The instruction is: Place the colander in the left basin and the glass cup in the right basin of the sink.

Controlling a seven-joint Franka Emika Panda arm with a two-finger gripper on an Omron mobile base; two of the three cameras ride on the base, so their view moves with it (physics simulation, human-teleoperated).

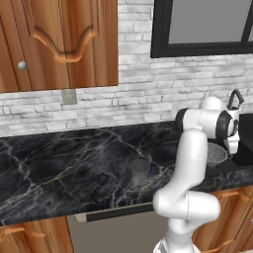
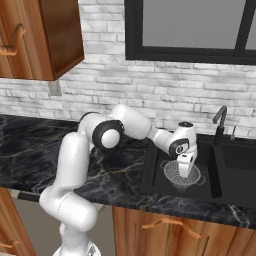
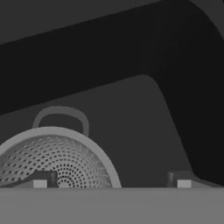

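Note:
The silvery mesh colander rests upright on the floor of the left basin of the black sink. My gripper hangs just over it, open. In the hand view its tips stand wide apart: the left fingertip over the colander, the right one over bare basin floor. The gripper holds nothing. The glass cup stands upright on the dark marble counter, well left of the sink. The right basin lies beyond the divider.
A black curved faucet rises at the sink's back edge. A white brick wall and a dark-framed window stand behind. Wooden wall cabinets hang over the left counter. My own arm crosses the counter between cup and sink.

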